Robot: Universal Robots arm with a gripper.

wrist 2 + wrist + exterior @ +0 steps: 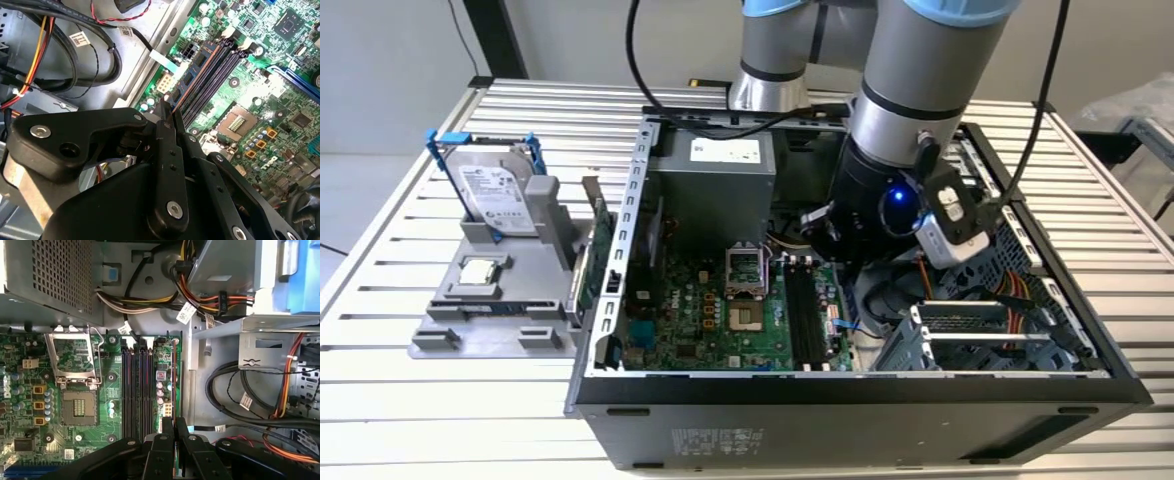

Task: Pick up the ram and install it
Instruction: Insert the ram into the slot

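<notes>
1. two black fingers (168, 432) of the jaws (173, 424) sit pressed together on the ram (173, 385); i see them clamped around its middle in both wrist views.
2. the ram stands on edge, a thin stick just beside the black memory slots (137, 390), on the side away from the cpu socket (75, 362); i can't tell if it touches the board.
3. in the second wrist view the ram (192, 75) runs along the slots (215, 75) over the green motherboard (280, 100).
4. in the exterior view the arm (907, 110) reaches down into the open computer case (854, 400), jaws low near the slots (807, 315).
5. the case lies on a slatted metal desk (400, 400); a hard drive (494, 195) stands in a grey holder (487, 310) at the exterior view's left.
</notes>
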